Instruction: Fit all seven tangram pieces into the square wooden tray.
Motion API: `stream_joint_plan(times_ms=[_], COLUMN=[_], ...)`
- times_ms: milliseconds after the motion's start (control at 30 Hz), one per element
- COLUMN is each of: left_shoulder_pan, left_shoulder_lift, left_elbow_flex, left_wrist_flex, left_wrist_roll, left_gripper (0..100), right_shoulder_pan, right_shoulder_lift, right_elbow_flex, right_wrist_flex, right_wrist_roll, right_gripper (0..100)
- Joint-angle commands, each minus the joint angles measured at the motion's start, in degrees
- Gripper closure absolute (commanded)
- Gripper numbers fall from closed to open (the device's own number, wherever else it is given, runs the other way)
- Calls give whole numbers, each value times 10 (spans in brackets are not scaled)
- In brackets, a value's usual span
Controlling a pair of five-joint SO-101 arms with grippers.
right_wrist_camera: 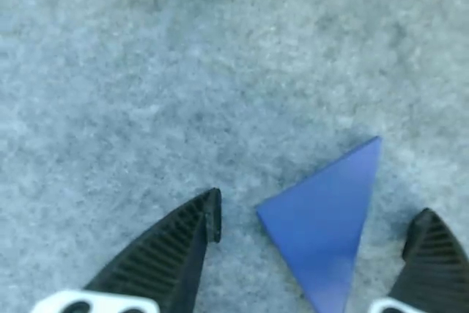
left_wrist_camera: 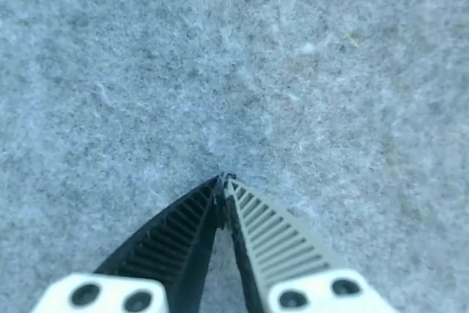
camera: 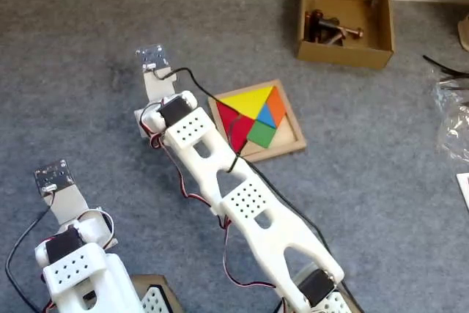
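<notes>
The square wooden tray [camera: 291, 139] lies on the grey carpet and holds a yellow triangle [camera: 248, 100], an orange piece [camera: 276, 103], a small blue piece [camera: 265, 117], a green square [camera: 261, 134] and a red triangle [camera: 233, 127]. A loose blue triangle [right_wrist_camera: 326, 229] lies flat on the carpet between the spread fingers of my right gripper [right_wrist_camera: 319, 207], which is open and not touching it. In the high view the right gripper [camera: 155, 82] hangs just left of the tray. My left gripper [left_wrist_camera: 223, 179] is shut on nothing above bare carpet, near the table's front left [camera: 62, 196].
A cardboard box [camera: 344, 48] with copper-coloured metal parts stands at the back right. Clear plastic wrapping [camera: 454, 119] and a black cable lie at the right edge. The right arm's white links [camera: 242, 196] cross the middle of the carpet.
</notes>
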Motion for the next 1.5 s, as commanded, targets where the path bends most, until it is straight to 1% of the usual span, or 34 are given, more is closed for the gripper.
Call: stream_joint_plan(times_ms=[0, 467, 633, 1000, 1067, 1200, 1467], left_shoulder_pan=[-8, -8, -8, -8, -8, -8, -8], left_shoulder_lift=[-2, -2, -2, -2, -2, -2, -2], left_elbow_flex=[0, 0, 0, 0, 0, 0, 0], left_wrist_flex=[6, 6, 6, 6, 6, 6, 6], left_wrist_roll=[4, 4, 4, 4, 4, 4, 4], left_gripper=[995, 995, 995, 995, 995, 995, 995], right_shoulder_pan=[17, 18, 19, 16, 16, 7, 0], right_shoulder_lift=[-7, -23, -26, -23, -23, -22, -22], right_elbow_flex=[-59, -59, -59, -59, -59, -58, -56], right_wrist_flex=[-1, 12, 10, 14, 14, 15, 15], right_wrist_roll=[-4, -4, -4, -4, -4, -4, -4], right_gripper=[634, 635, 721, 725, 749, 837, 850])
